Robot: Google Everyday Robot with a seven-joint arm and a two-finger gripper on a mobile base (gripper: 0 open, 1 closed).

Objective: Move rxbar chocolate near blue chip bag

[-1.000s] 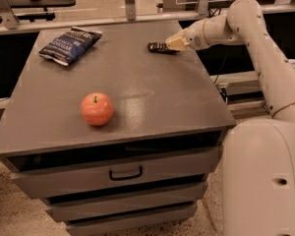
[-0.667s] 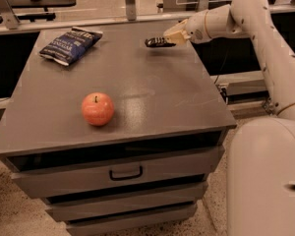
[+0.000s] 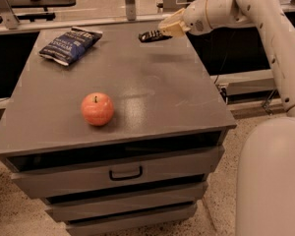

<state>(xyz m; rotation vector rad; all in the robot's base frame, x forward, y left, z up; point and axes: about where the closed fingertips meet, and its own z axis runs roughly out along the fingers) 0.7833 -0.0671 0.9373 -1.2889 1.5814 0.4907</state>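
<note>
The gripper [image 3: 164, 31] hangs over the far right part of the grey table [image 3: 157, 87], near its back edge, with its 2 fingers clamped on one end of the rxbar chocolate [image 3: 149, 35]. The bar, a small black slab with pale lettering, juts out to the left. Bare tabletop lies between it and the blue chip bag [image 3: 69, 45], a crinkled navy packet at the far left corner. 1 red apple [image 3: 97, 109] rests near the front, well apart.

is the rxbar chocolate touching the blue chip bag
Apart. The camera view shows a stretch of table between the rxbar chocolate, held in the gripper at the far edge, and the blue chip bag at far left.
</note>
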